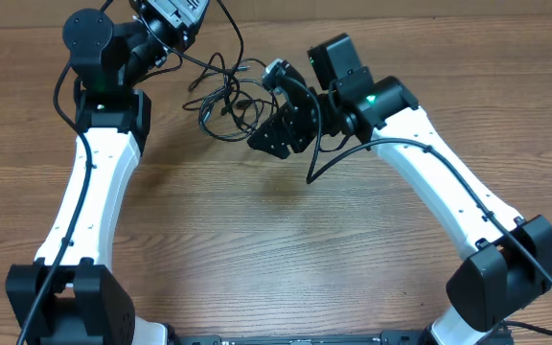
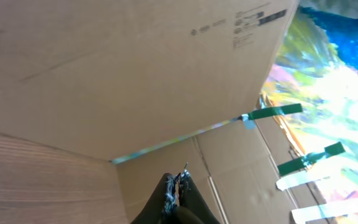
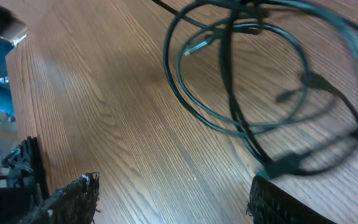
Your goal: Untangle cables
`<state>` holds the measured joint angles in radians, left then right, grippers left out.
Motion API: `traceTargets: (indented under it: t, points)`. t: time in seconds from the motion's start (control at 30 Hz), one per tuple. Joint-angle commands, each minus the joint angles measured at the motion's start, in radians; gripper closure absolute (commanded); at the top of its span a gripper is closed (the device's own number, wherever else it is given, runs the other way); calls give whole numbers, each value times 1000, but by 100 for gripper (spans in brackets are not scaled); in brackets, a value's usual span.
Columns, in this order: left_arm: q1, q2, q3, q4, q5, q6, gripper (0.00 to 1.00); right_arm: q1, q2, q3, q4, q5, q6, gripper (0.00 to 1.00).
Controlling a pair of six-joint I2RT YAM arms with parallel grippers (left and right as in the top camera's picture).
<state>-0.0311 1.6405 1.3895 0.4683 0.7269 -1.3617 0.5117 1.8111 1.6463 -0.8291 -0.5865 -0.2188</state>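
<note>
The right tool [image 3: 173, 202] is released. Its two black fingers [image 3: 73, 199] stand far apart, and nothing is between them but bare wood. It hangs well above the tabletop [image 3: 104, 112], tipped toward the cables [image 3: 247, 93]. The cables lie just ahead of it in big loose loops that cross over each other. One dark plug [image 3: 281, 165] on a cable sits right by the tip of one finger (I cannot tell if they touch). A small silver plug end [image 3: 194, 46] shows inside the loops, farther away.

From above, the cables make one small messy bunch near the far edge of the tabletop, between the two arms. The right tool is just beside the bunch, on its right side.

The left tool [image 2: 176, 186] is clenched, with its fingertips pressed together. I cannot tell if a thin cord is pinched in there. It is lifted up off the tabletop at the far edge and points at a brown cardboard wall [image 2: 104, 62]. Strips of green tape [image 2: 272, 113] are stuck on the cardboard.
</note>
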Motion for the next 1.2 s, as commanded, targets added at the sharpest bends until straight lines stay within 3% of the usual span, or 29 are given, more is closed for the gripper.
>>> traceTargets:
  t: [0.0, 0.23, 0.4, 0.47, 0.5, 0.57, 0.67, 0.7, 0.8, 0.87, 1.0, 1.17]
  points:
    - [-11, -68, 16, 11, -26, -31, 96, 33, -2, -5, 58, 50, -26, 25]
    - [-56, -112, 16, 11, -55, -34, 96, 90, 12, -9, 217, 370, -26, 34]
    - [-57, -140, 16, 11, -74, -33, 96, 92, 54, -10, 227, 390, -21, 39]
    - [-57, -150, 16, 12, -90, -30, 96, 92, 61, -10, 200, 353, -18, 51]
    - [-57, -155, 16, 12, -110, -26, 96, 92, 64, -10, 174, 338, -18, 67]
    - [-53, -160, 16, 12, -156, 9, 96, 91, 64, -10, 114, 339, -13, 89]
    - [-24, -164, 16, -1, -240, 94, 96, 76, 64, -10, 10, 384, -14, 96]
    - [15, -167, 16, 0, -260, 109, 96, 39, 64, -10, -92, 477, -14, 96]
    - [71, -182, 16, 0, -259, 110, 96, -26, 64, -10, -188, 575, -16, 96]
    - [116, -198, 16, 0, -254, 110, 96, -84, 64, -11, -226, 613, -15, 90]
    - [185, -225, 16, -7, -214, 136, 96, -221, 64, -11, -239, 581, -14, 79]
    - [222, -239, 16, -97, -199, 181, 96, -377, 64, -11, -224, 575, -14, 73]
